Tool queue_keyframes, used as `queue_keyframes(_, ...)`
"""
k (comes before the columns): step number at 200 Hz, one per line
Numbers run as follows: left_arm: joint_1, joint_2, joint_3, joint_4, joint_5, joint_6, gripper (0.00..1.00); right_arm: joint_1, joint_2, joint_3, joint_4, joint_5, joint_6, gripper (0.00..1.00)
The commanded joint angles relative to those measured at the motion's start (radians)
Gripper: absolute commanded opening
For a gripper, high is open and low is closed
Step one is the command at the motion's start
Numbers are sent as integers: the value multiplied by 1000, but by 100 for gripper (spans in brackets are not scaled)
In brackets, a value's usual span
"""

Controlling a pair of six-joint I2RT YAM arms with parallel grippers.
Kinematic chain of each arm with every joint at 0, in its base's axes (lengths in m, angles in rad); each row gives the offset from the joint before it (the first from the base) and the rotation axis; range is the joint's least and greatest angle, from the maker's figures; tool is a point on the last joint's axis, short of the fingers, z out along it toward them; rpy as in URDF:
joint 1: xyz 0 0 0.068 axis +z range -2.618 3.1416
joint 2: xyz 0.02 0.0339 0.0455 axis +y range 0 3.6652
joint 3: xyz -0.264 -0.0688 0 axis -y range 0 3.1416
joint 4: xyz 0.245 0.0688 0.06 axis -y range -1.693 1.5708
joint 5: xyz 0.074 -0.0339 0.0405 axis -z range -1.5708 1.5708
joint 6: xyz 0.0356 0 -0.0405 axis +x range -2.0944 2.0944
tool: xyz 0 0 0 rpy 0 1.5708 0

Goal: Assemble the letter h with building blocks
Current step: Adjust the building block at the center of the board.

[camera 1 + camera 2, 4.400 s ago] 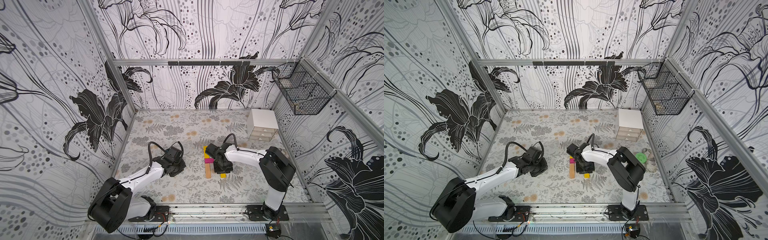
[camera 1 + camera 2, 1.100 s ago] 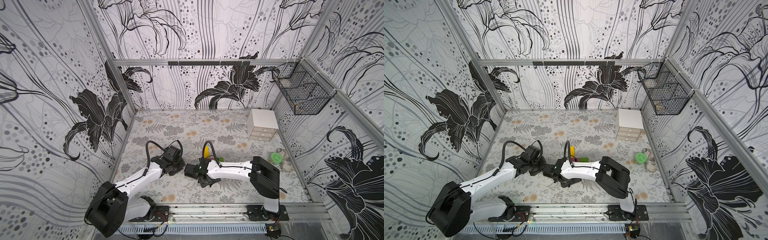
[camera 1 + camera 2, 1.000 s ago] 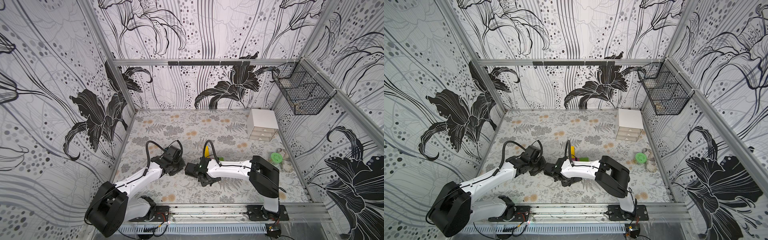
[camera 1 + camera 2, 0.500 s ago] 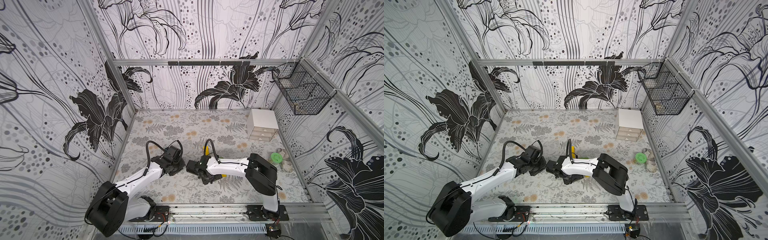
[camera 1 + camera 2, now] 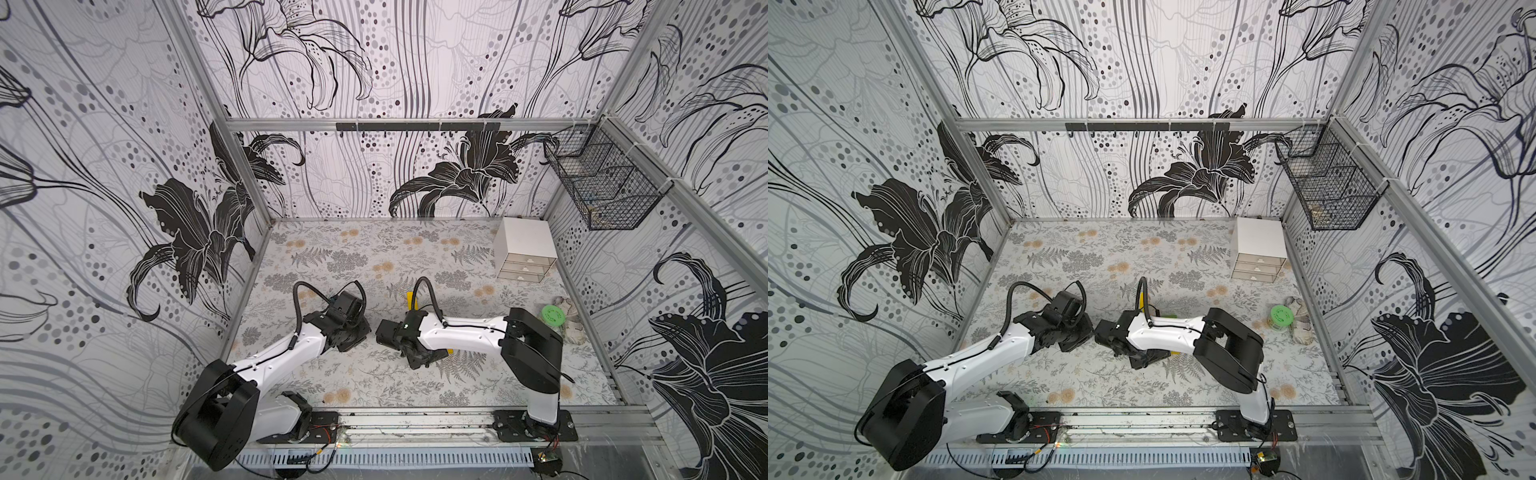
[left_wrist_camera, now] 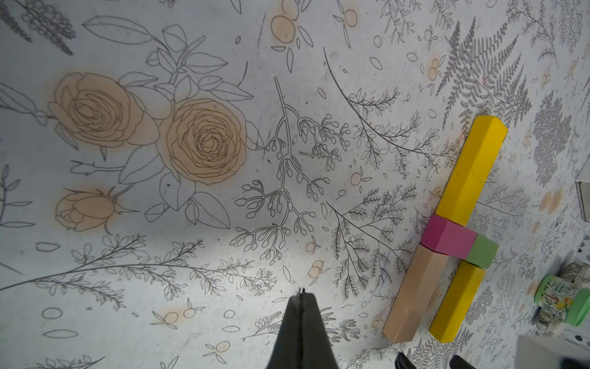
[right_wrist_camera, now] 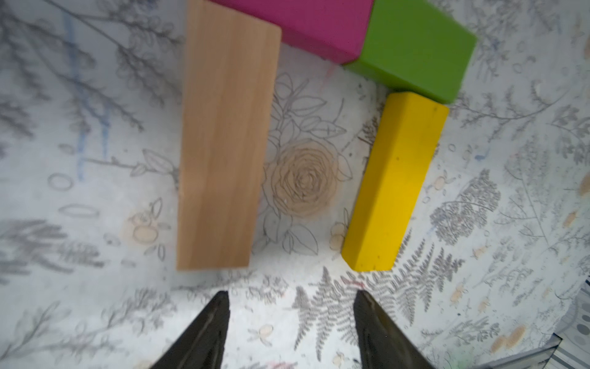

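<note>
The letter h point(image 6: 445, 238) lies on the floral mat point(image 5: 374, 257) near the middle of a top view, mostly hidden under the right arm point(image 5: 461, 332). Only bits of the long yellow rectangular stem block point(image 5: 410, 300), the yellow leg block and the green block poke out. The right gripper point(image 7: 290, 297) is released and empty, its parted jaws just short of the long tan wood block point(image 7: 223, 143) and the long yellow leg block point(image 7: 396, 182), touching neither. The short magenta block point(image 7: 306, 25) and short green block point(image 7: 415, 48) lie beyond. The left gripper point(image 6: 301, 319) is clenched on nothing, well apart from the blocks.
</note>
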Motion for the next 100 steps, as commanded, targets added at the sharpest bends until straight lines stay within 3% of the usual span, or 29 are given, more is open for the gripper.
queue_keyframes(1, 0, 5, 19, -1, -8, 13, 0, 7, -172, -33, -80, 24, 17, 67)
queue_keyframes(58, 0, -8, 18, -2, -12, 10, 0, -126, -429, -362, 42, -97, 23, 72)
queue_keyframes(100, 0, -7, 7, 4, -10, 5, 0, -183, -458, -478, 137, -158, 18, 73)
